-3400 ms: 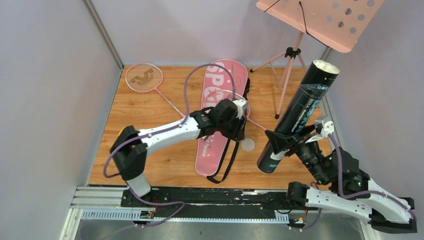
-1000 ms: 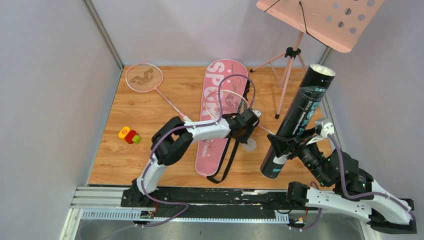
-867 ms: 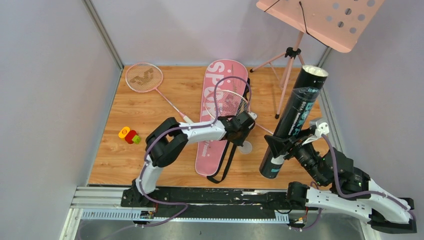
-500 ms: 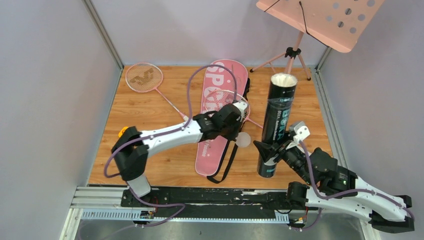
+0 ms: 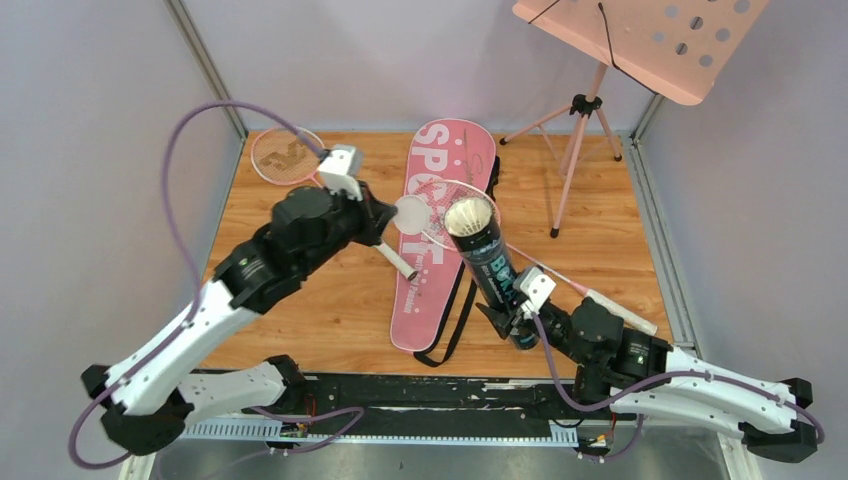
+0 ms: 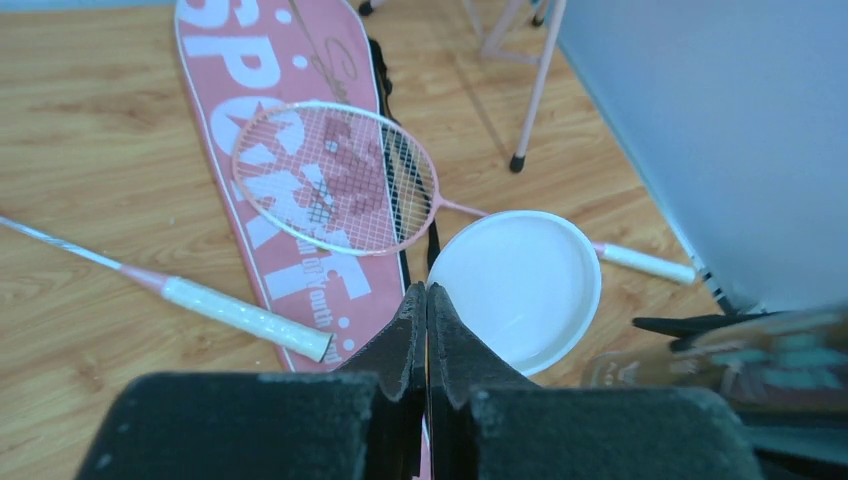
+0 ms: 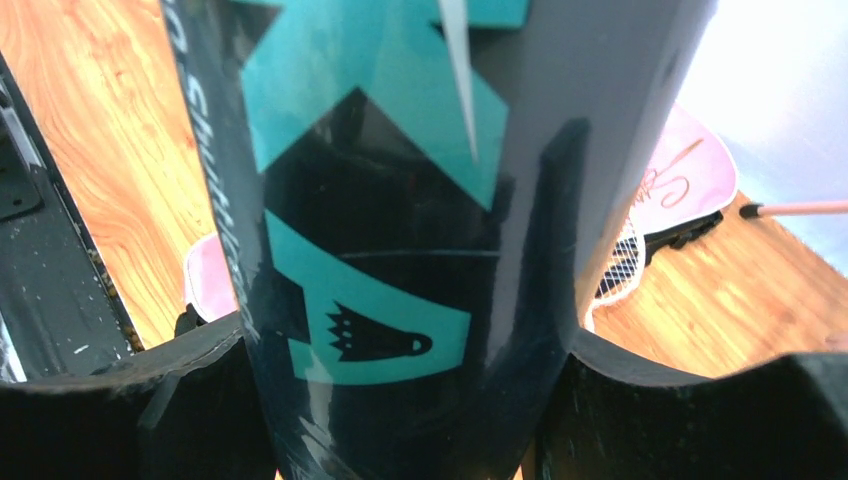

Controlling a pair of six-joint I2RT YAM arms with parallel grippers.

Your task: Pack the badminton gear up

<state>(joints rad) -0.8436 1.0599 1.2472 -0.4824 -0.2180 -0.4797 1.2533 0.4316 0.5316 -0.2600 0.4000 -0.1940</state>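
Your wooden tabletop (image 5: 600, 230) is carrying everything. The pink music stand (image 5: 650, 40) is standing just inside its 1 o'clock corner.

The pink "SPORT" bag (image 5: 450, 150) is lying flat through the middle, running from 12 o'clock down toward 6 o'clock.

The black tube (image 5: 490, 265) is sitting in your right end effector (image 5: 510, 325) at about 5 o'clock. It is tilting so that its open mouth is pointing toward 11 o'clock, above the bag's right edge. A white feathered shuttlecock is showing inside the mouth. In the right wrist view the two fingers (image 7: 120, 400) are pressing on either side of the tube's lower part, spread wide around it.

One pink racket (image 5: 445, 195) is resting with its head on the bag, and its white handle is reaching out toward 4 o'clock. The second pink racket (image 5: 280, 155) is lying with its head at 10 o'clock, and its white handle is ending just beside the bag's left edge.

Your left end effector (image 6: 427, 300) is hanging raised above the bag's upper half, at 9 o'clock from the tube's mouth. Its jaws are pressing fully together on the rim of a white lid (image 6: 520, 285), which is sticking out flat beyond the fingertips.
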